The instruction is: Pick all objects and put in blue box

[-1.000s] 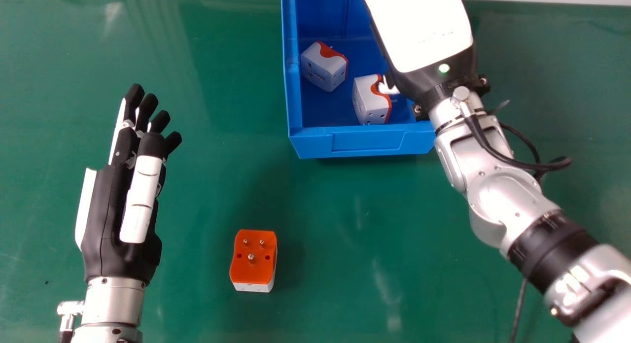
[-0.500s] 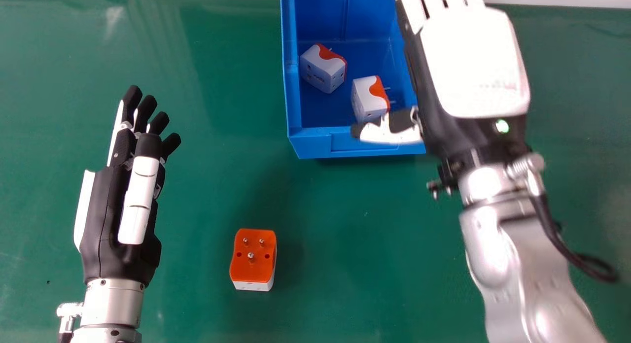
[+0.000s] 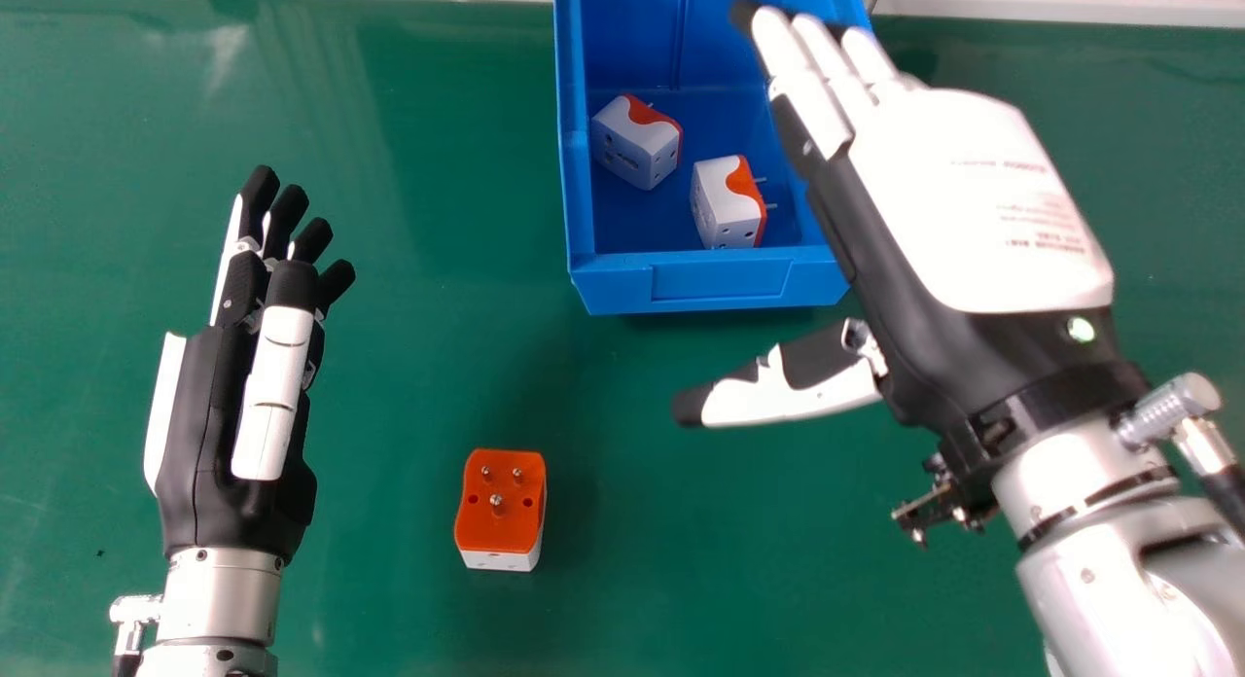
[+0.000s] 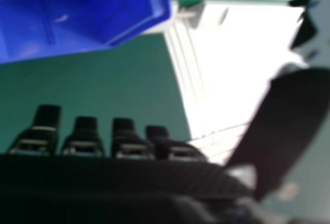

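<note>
Evidently hovers near the blue box (image 3: 720, 282) with an empty right hand (image 3: 982, 205), fingers straight, thumb wide; has the left hand (image 3: 229, 444) idle, fingers relaxed. For the adapter (image 3: 486, 533) on the green table (image 3: 418, 366), expect light, stiff, slickish plastic: pinch its side walls, clear of the upright pins (image 3: 497, 502).
</note>
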You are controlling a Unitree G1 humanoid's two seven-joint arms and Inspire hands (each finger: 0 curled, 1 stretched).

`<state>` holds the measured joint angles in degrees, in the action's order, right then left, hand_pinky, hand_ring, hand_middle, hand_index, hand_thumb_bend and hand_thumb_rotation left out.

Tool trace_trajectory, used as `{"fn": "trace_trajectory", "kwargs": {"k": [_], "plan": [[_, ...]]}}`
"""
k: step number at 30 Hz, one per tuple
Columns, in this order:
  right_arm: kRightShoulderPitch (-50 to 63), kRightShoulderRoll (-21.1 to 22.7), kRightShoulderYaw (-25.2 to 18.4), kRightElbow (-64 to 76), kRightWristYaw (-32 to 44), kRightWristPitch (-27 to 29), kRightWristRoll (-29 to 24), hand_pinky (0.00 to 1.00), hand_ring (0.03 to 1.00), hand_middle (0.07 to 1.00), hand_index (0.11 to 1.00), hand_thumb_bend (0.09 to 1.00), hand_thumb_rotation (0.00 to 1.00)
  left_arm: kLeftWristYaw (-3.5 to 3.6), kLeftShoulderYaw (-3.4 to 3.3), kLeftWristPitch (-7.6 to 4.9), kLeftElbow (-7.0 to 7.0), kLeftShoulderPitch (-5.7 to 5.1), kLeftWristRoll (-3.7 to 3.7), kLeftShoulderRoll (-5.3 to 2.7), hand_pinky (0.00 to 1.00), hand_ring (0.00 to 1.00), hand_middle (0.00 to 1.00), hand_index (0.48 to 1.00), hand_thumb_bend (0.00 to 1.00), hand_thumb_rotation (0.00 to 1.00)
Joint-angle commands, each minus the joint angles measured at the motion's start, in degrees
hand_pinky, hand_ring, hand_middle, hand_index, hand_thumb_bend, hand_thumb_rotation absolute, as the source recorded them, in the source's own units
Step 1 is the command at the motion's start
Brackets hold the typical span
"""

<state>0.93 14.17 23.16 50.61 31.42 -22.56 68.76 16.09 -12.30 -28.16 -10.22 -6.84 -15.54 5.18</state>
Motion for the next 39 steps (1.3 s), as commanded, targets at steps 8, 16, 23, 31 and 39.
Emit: {"fn": "trace_trajectory", "kwargs": {"k": [8,16,23,31,39], "plan": [[0.2,-4.5,-2.7,6.4,10.4,3.7,-3.2,0.86,0.981,0.991,0.991,0.934,0.37,0.09,-0.12,-0.96,0.49,0.76,-0.07,0.19,0.92,0.96,0.98,0.977,0.75,0.79],[0.2,-7.3,-2.1,5.3,9.4,6.0,-11.8,0.84,0.970,0.991,0.993,0.933,0.37,0.09,-0.28,-0.67,0.39,0.86,0.00,0.42,0.92,0.96,0.98,0.976,0.75,0.79],[-0.9,-7.6,-1.1,5.5,13.9,5.6,-10.8,0.81,0.947,0.975,0.992,0.933,0.35,0.34,-0.19,-1.27,0.25,0.82,0.43,0.65,0.92,0.96,0.98,0.975,0.75,0.78],[-0.6,-8.2,-0.3,4.4,13.6,6.2,-10.7,0.74,0.875,0.915,0.943,0.933,0.31,0.17,-0.20,-1.05,0.40,0.75,0.42,0.59,0.92,0.95,0.98,0.974,0.76,0.79],[0.3,-8.6,1.1,0.1,9.0,8.4,-12.9,0.65,0.782,0.840,0.878,0.925,0.26,0.58,-0.32,-1.02,-0.09,1.07,0.03,0.84,0.92,0.96,0.98,0.976,0.77,0.79]]}}
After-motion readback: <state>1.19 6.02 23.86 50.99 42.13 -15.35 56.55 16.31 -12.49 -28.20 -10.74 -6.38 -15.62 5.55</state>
